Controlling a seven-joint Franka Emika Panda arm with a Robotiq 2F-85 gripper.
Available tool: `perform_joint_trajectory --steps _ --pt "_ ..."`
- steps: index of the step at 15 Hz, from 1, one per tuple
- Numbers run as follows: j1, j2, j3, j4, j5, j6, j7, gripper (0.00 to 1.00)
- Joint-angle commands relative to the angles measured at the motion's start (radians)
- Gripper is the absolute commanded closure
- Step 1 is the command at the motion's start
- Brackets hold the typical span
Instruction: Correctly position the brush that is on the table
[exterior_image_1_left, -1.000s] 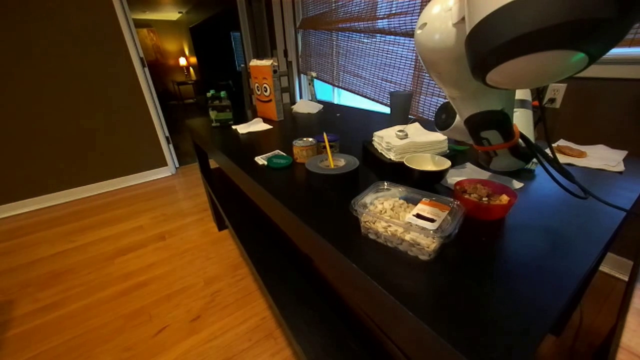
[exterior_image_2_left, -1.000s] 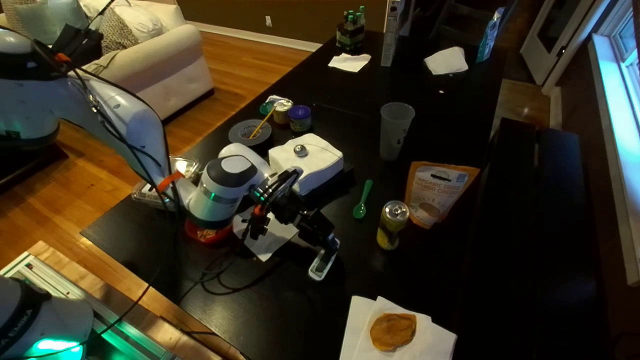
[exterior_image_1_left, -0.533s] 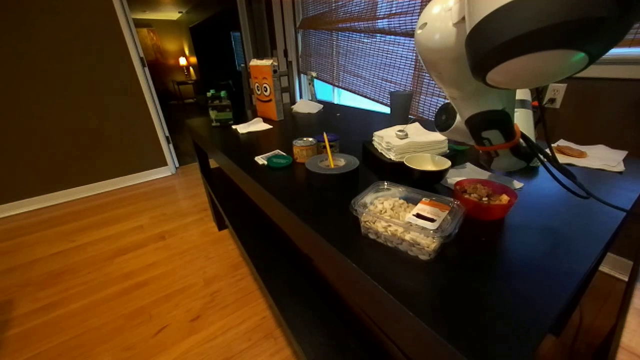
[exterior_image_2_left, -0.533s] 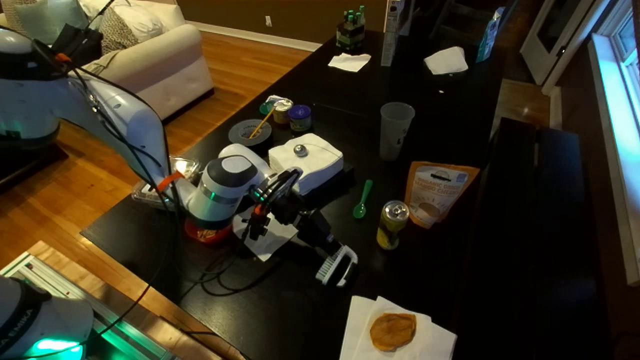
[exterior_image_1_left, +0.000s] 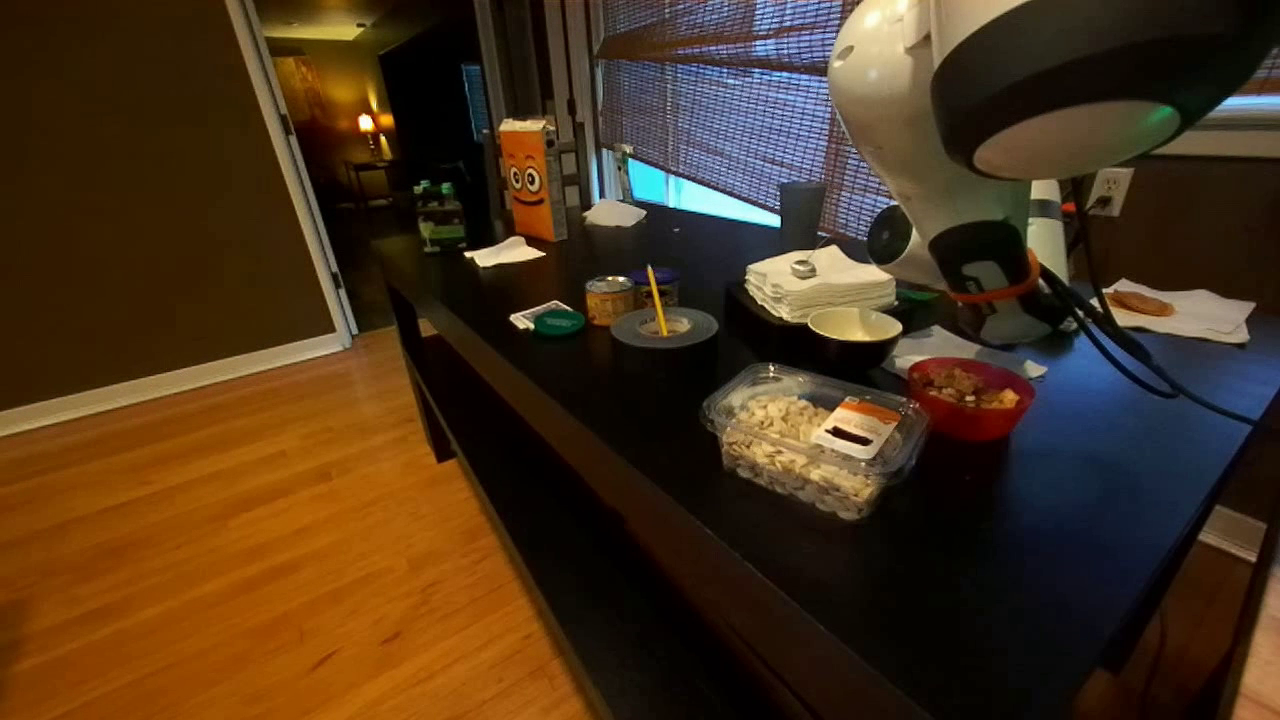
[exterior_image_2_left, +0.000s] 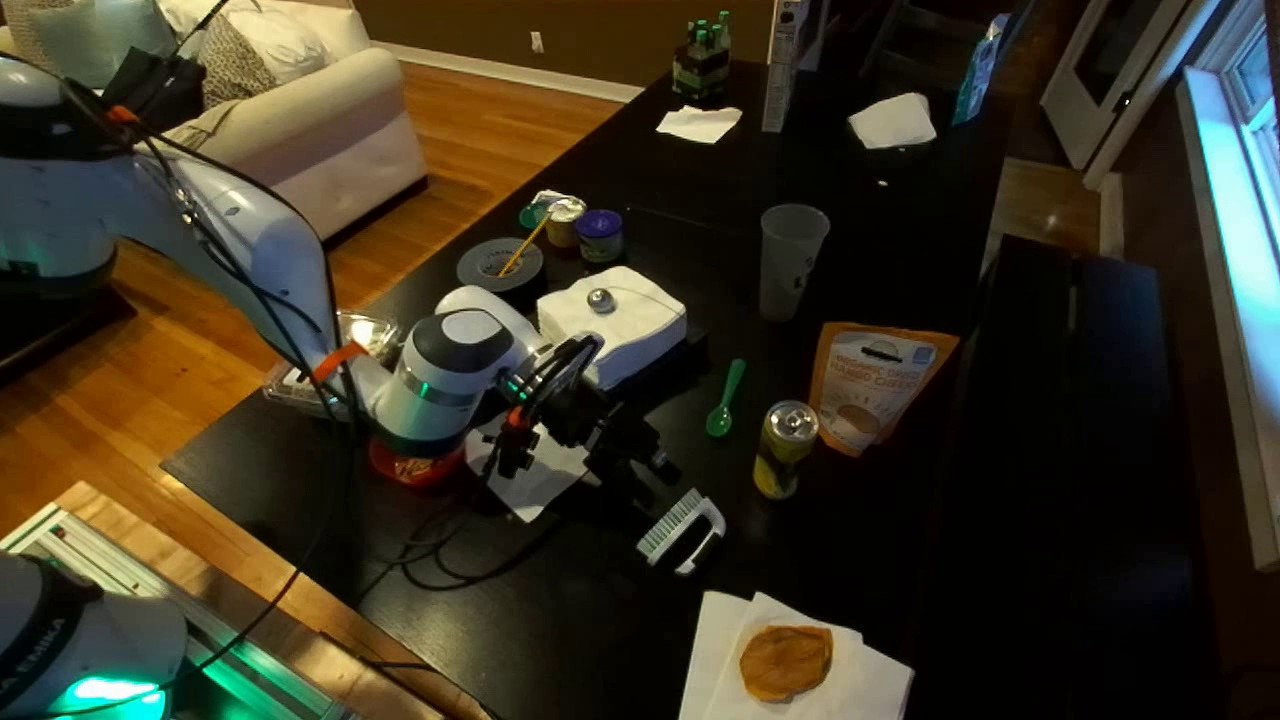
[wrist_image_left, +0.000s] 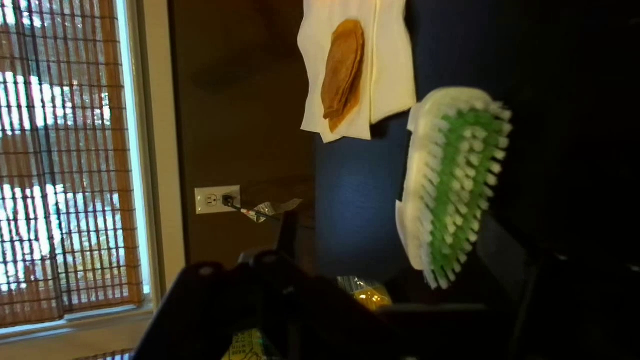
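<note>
Brush (exterior_image_2_left: 675, 527) on side vs. earlier, wht bristle ctr (wrist_image_left: 467, 167) wrist-view only

Robot arm (exterior_image_2_left: 285, 250), one, white and black: reaching in over a corner of the desk (exterior_image_2_left: 570, 640), bent downward, orange band (exterior_image_2_left: 340, 362) fitted. Wrist (exterior_image_2_left: 468, 342): white and black, green-lit ring (exterior_image_2_left: 428, 393), sloping down. Gripper (exterior_image_2_left: 652, 484), one, black: low above the desk, jaws parted.

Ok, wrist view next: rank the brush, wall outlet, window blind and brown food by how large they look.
1. Window blind, cropped by the frame
2. Brush, likely enlarged by nearness to the camera
3. Brown food
4. Wall outlet
</note>
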Motion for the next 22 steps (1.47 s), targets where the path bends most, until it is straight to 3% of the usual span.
perform_joint_trajectory --steps 1,4,7,12,17,22 --pt "0.019 0.000 -0.007 -0.011 0.023 -0.011 -0.036 0.04" --pt "0.019 -0.002 -0.007 -0.011 0.025 -0.011 -0.048 0.11" --pt "0.022 -0.044 -0.026 -0.042 0.018 0.000 -0.079 0.03" --pt "0.005 -0.227 -0.080 -0.156 -0.032 0.079 -0.291 0.00" --pt "-0.083 -0.397 -0.109 -0.216 -0.067 0.244 -0.519 0.00" --pt "-0.242 -0.600 -0.097 -0.218 -0.133 0.318 -0.716 0.00"
